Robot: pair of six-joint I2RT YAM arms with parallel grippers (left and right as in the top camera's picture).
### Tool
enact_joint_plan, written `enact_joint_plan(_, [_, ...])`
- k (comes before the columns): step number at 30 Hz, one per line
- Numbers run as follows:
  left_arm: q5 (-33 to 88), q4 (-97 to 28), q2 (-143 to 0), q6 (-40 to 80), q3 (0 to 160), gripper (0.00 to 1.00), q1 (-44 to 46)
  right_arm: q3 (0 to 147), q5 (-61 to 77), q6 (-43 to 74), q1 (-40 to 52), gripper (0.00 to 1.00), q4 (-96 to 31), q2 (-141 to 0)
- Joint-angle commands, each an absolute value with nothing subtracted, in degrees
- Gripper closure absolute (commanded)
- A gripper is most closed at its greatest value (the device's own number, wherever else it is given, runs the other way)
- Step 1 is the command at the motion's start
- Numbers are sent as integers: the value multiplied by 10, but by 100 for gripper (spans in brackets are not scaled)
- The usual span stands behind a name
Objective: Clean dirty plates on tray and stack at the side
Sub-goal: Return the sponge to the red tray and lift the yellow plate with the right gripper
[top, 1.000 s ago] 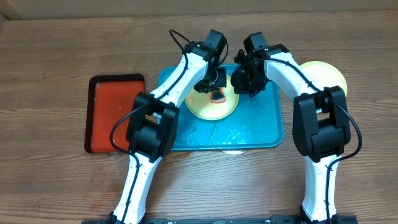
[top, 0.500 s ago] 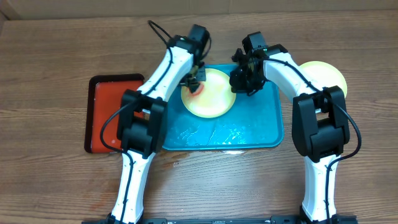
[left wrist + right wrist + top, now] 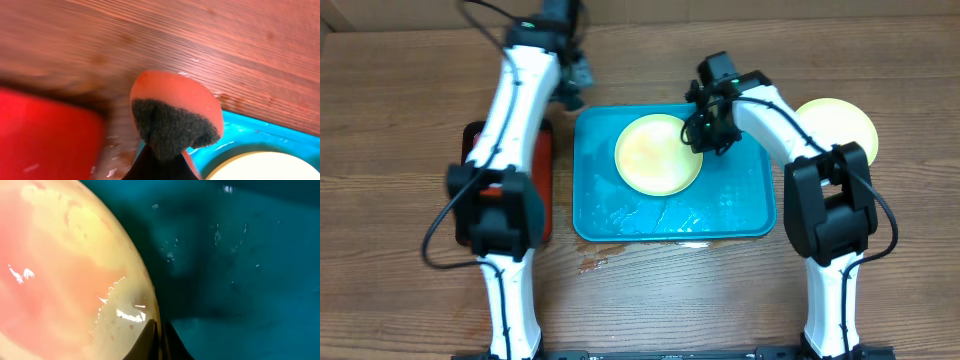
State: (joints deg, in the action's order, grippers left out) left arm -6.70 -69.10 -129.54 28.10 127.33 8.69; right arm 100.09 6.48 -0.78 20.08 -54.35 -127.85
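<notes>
The yellow-green plate (image 3: 655, 155) lies wet in the teal tray (image 3: 670, 222); it is probably light, stiff and slippery. The right hand (image 3: 708, 130) pinches its right rim, fingers nearly closed; grip there firmly. The left hand (image 3: 574, 84) clamps a sponge (image 3: 175, 117) above the counter (image 3: 400, 90).

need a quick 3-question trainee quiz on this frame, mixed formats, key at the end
1. True or false: a yellow plate lies on the blue tray.
2. What does the left gripper hold? A) a sponge B) a cup C) nothing
3. Short answer: where is the second plate?
Key: 1 true; 2 A; 3 on the table, right of the tray.
</notes>
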Motion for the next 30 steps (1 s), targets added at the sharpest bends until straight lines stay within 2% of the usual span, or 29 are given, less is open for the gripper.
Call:
enact_joint_plan(1, [-66,-725,-1259,272,1288,96,66,1026,-107,-51,255,96,-541,-1213])
enact_joint_plan(9, [-65,-784,-1263,272,1262,96,-9,1029,-538,-124,367,96,-483,-1174])
enact_joint_plan(13, [-65,-798,-1263,272,1245,96,-31,1029,-670,-245,408,96,-465,-1173])
enact_joint_plan(16, [-65,-806,-1263,272,1241,96,-40,1029,-714,-311,428,96,-464,-1173])
enact_joint_plan(24, [-61,-809,-1263,272,1241,96,-40,1029,-823,-399,462,96,-388,-1173])
enact_joint_plan(27, [-61,-811,-1263,272,1241,96,-41,1029,-812,-409,472,96,-363,-1173])
enact_joint_plan(30, [-61,-812,-1263,272,1241,96,-41,1029,-711,-351,473,96,-385,-1173])
